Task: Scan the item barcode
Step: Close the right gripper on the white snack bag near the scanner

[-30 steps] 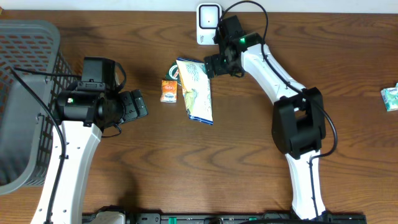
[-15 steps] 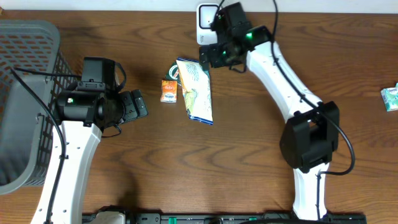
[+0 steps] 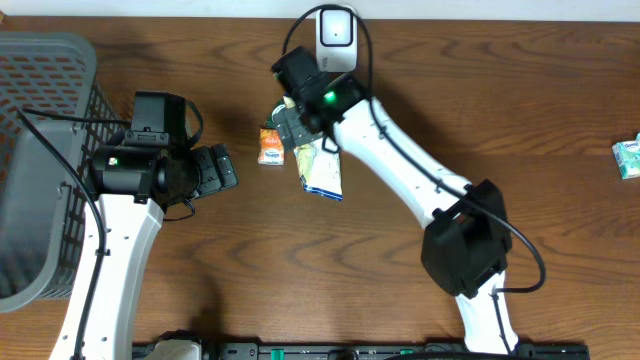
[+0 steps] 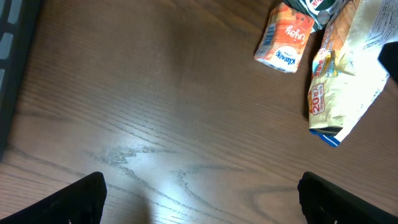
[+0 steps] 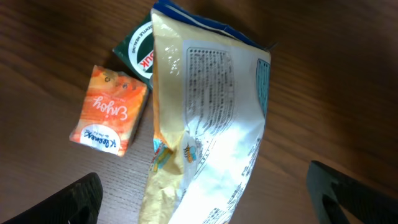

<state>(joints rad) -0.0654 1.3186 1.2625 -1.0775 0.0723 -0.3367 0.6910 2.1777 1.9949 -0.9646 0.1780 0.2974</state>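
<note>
Nothing looks scanned yet: the yellow-and-white crinkly plastic snack bag (image 5: 211, 112) lies flat on the brown wooden desk (image 3: 250, 270), beside a small orange carton (image 5: 111, 118) and short of the white box-shaped scanner (image 3: 335, 35). The right pincer (image 5: 208, 202) hangs over the bag, spread wide and empty. The left pincer (image 4: 202, 199) is also wide and empty, so grasping, lifting and presenting the barcode remain.

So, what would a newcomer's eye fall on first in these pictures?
The pale yellow crinkled snack bag with blue edges lies in the middle of the wooden table, with the right gripper open above it. A small orange carton lies beside the bag, and a white box-shaped scanner stands at the far edge.
</note>
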